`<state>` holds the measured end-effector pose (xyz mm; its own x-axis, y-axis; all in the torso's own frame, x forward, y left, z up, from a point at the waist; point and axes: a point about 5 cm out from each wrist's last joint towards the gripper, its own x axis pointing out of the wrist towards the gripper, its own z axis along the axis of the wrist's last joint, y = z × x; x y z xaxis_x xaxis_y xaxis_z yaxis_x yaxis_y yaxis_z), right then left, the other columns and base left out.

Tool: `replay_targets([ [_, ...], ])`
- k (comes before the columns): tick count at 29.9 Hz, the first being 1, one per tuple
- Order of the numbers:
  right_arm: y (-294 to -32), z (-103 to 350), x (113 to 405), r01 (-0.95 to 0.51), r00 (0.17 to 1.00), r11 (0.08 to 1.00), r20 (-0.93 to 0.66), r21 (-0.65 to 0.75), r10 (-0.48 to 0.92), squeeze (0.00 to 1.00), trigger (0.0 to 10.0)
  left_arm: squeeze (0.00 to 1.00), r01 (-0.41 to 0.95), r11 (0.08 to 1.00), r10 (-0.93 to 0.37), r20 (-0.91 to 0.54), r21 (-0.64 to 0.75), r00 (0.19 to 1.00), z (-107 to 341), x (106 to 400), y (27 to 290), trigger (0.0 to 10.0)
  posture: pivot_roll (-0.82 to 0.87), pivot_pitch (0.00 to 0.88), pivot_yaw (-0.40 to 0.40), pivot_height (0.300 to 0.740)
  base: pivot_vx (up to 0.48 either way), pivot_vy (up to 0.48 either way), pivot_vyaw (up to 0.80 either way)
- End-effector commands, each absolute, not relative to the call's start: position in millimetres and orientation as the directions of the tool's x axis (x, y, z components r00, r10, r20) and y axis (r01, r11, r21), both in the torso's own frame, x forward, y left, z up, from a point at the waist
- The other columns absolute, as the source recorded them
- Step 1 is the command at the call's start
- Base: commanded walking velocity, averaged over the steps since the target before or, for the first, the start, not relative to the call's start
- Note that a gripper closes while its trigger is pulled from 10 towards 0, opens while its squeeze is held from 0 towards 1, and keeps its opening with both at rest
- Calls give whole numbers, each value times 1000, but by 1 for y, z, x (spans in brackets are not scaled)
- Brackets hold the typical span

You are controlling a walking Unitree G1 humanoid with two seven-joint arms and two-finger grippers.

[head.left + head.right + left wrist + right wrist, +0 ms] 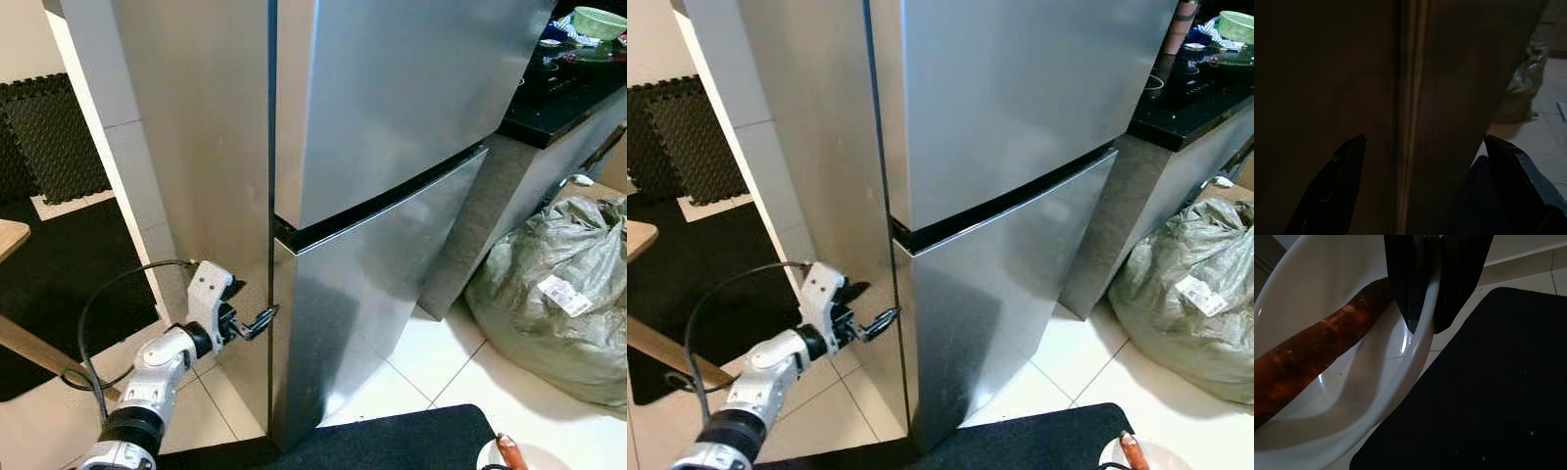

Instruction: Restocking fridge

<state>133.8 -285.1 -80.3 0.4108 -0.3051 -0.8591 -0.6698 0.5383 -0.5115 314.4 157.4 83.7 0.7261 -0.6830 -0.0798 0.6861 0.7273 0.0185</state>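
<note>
Pinched on the rim of a white bowl, the right gripper has one black finger inside the wall and one outside, and a long orange-brown carrot lies slanting in the bowl with its upper end just beside the inner finger. From the head, that bowl shows only as a sliver of rim at the bottom edge, with the carrot's tip poking up over a black mat on the pale tiled floor. Ahead stands the fridge, a tall stainless two-door unit, both doors shut, with a dark seam between the upper and lower door. The left gripper is held out at the left edge of the lower door, its fingers spread apart: in the left wrist view one finger sits to one side of the vertical edge between side wall and door front, the other across it, neither grasping anything. A black cable loops from that silver arm. Right of the fridge runs a dark table carrying a green bowl, and below it slumps a grey-green sack with a white label whose print is too small to read. Black foam mats cover the floor at far left.
</note>
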Motion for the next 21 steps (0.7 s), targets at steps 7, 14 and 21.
replay_targets([
  [7, -290, -78, 134, -661, 413, 542, -855, -519, -315, 0, 10000, 0, 717, 697, -714, -79, 14, 695, 84, 319, 144, 10000, -112, 41, -62, 740, 0, 0, 0],
  [14, -288, -78, 136, -658, 415, 545, -854, -519, -313, 0, 10000, 0, 695, 718, -688, -114, 36, 716, 82, 327, 129, 10000, -113, 39, -57, 740, 0, 0, 0],
  [21, -288, -79, 135, -656, 414, 548, -855, -518, -313, 0, 10000, 0, 697, 715, -687, -138, 46, 713, 76, 327, 120, 10000, -114, 40, -54, 740, 0, 0, 0],
])
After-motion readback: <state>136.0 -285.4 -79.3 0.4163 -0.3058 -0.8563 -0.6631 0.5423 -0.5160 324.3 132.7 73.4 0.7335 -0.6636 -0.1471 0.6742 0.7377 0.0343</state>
